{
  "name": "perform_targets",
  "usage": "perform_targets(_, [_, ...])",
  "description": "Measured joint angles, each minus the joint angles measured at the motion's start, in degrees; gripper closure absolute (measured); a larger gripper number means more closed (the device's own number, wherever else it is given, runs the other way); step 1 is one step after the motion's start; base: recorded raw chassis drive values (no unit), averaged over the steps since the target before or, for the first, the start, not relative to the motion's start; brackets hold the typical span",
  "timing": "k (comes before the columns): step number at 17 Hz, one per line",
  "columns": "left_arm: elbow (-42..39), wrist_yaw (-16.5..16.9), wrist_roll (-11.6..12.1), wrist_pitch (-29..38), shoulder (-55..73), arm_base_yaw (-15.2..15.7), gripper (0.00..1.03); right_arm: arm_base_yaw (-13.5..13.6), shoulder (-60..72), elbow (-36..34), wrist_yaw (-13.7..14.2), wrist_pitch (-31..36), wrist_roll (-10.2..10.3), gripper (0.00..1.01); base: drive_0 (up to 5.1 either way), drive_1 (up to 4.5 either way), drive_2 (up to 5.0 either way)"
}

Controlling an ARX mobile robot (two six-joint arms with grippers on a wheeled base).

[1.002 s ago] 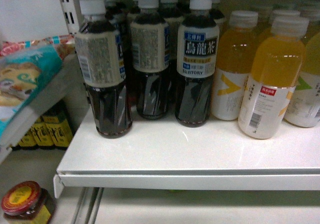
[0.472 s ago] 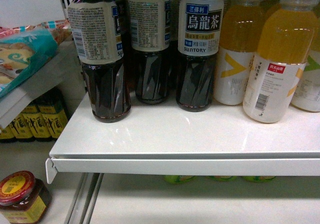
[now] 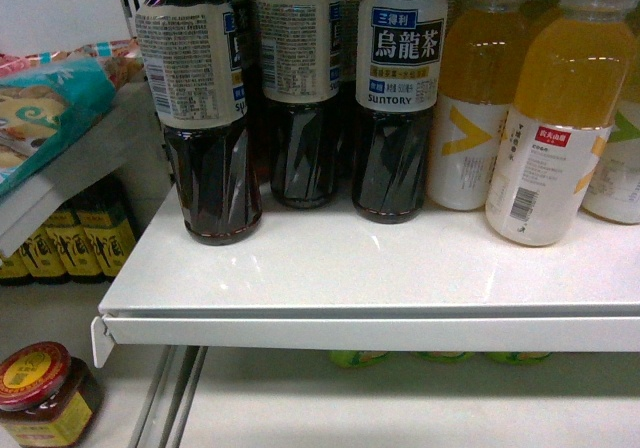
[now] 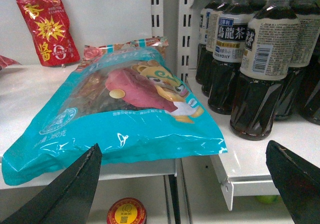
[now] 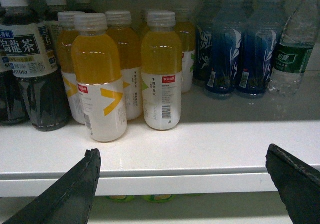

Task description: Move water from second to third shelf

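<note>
Now I see my left gripper spread wide before the teal snack bag. To the right of the yellow juice bottles stand blue bottles, then the water at the far right. My right gripper is wide open too, holding nothing.

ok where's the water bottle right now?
Right wrist view only: the water bottle stands at the shelf's far right, beside the blue bottles.
</note>
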State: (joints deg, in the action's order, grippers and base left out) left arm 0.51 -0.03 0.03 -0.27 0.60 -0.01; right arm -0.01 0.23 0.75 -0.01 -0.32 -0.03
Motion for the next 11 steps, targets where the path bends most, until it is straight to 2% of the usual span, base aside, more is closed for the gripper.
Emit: perform_targets(11, [0.0,0.0,0.0,0.0,0.0,0.0,0.05,0.0,0.0,0.0,0.0,0.0,0.0,0.03,0.0,0.0,0.0])
